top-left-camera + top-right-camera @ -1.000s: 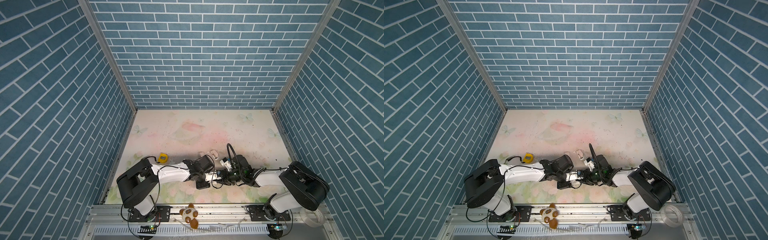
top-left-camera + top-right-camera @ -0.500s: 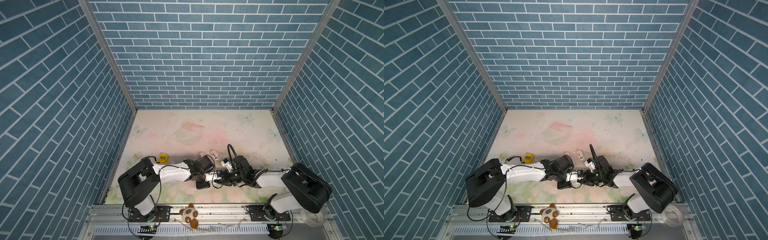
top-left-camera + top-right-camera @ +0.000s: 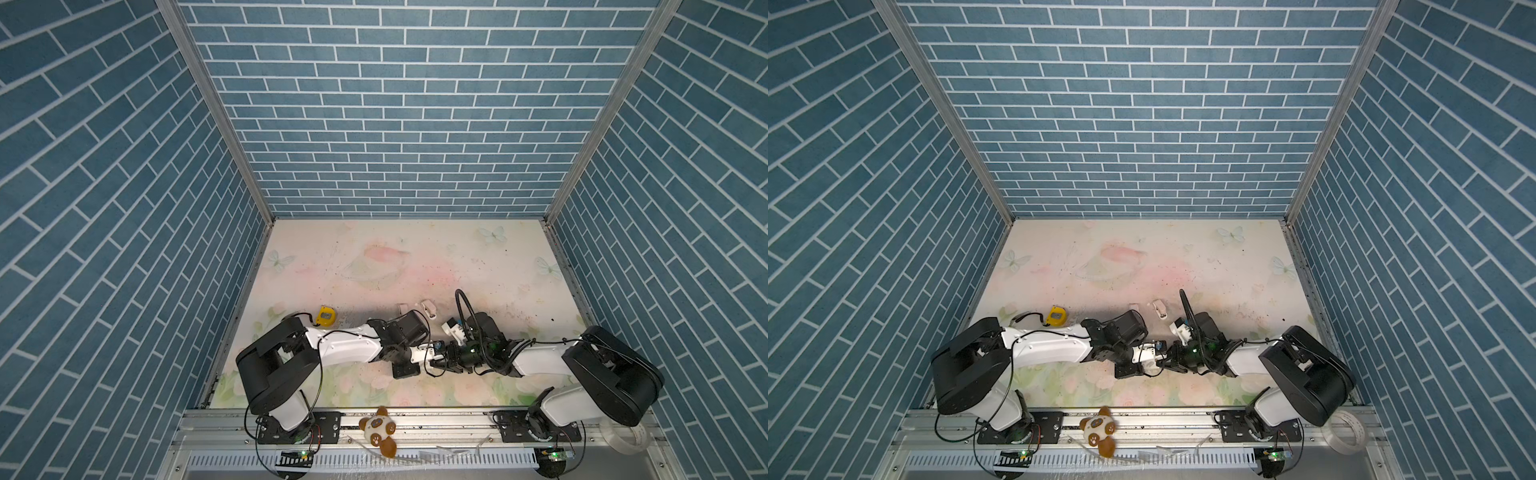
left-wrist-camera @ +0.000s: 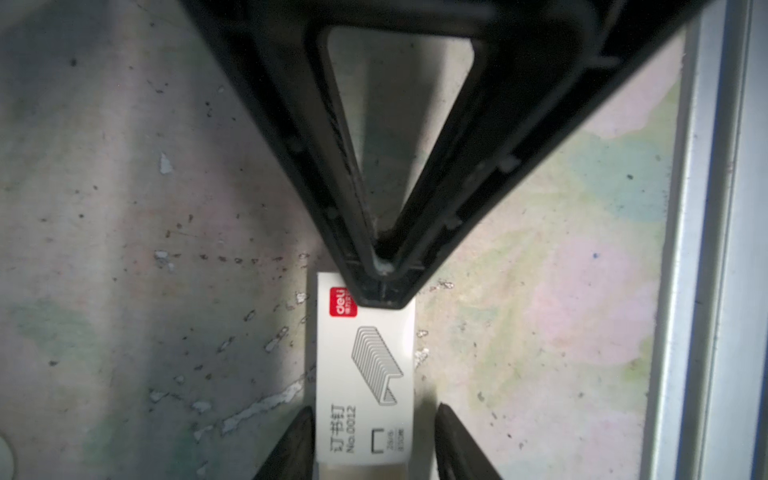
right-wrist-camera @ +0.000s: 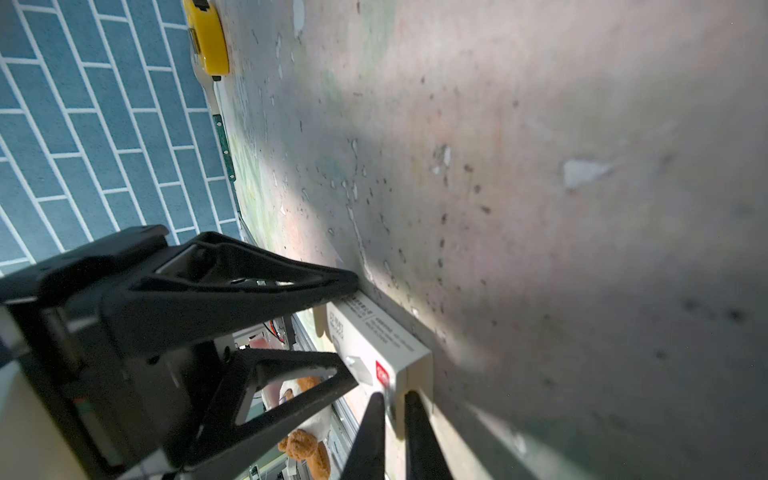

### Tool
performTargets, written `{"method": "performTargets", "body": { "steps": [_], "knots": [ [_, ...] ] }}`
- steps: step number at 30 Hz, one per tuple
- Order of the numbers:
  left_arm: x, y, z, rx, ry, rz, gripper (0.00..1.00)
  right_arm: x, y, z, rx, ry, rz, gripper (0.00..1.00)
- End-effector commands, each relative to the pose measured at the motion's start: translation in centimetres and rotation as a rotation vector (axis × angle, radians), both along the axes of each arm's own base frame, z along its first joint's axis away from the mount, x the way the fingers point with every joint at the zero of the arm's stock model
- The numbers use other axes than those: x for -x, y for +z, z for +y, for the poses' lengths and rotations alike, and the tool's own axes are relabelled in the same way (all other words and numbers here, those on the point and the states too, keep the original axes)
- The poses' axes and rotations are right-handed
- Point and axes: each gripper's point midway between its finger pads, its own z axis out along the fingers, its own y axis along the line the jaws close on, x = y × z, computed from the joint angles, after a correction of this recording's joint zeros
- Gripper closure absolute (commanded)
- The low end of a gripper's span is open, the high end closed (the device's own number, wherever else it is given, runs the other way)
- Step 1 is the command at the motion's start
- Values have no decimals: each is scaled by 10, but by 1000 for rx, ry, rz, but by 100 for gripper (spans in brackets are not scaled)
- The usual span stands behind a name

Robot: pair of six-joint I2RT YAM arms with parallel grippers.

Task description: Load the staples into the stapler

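The staples' white sleeve (image 4: 365,374), printed with a staple drawing and a red logo, lies on the floral mat near the front edge. My left gripper (image 4: 374,409) straddles it. One finger (image 4: 299,440) touches its side and a narrow gap shows at the other. My right gripper (image 5: 394,395) meets it head-on and is closed at the red-logo end of the sleeve (image 5: 386,336). In both top views the two grippers meet (image 3: 434,360) (image 3: 1160,360) and hide the box. A small white-pink thing (image 3: 429,309) further back may be the stapler; it is too small to tell.
A yellow tape measure (image 3: 325,316) (image 5: 210,41) lies by the left arm's elbow. A small white scrap (image 3: 401,308) sits behind the left wrist. The metal front rail (image 4: 706,249) runs close by, with a plush toy (image 3: 378,428) and a tape roll (image 3: 623,440) beyond it.
The right gripper's fingers have closed together at the sleeve's red-logo end. The left gripper's fingers have narrowed round the sleeve. Both arms have barely shifted.
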Motion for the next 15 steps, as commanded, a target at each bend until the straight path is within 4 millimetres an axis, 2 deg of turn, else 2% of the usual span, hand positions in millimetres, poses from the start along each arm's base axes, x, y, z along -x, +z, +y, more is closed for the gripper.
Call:
{"method": "performTargets", "body": {
  "steps": [1,15],
  "knots": [
    [6,-4,2,-26,-11,31,52,-1,1,0,-11,9,-26,88],
    [7,-8,2,-27,-13,33,52,-2,-1,1,-17,11,-25,88]
  ]
}}
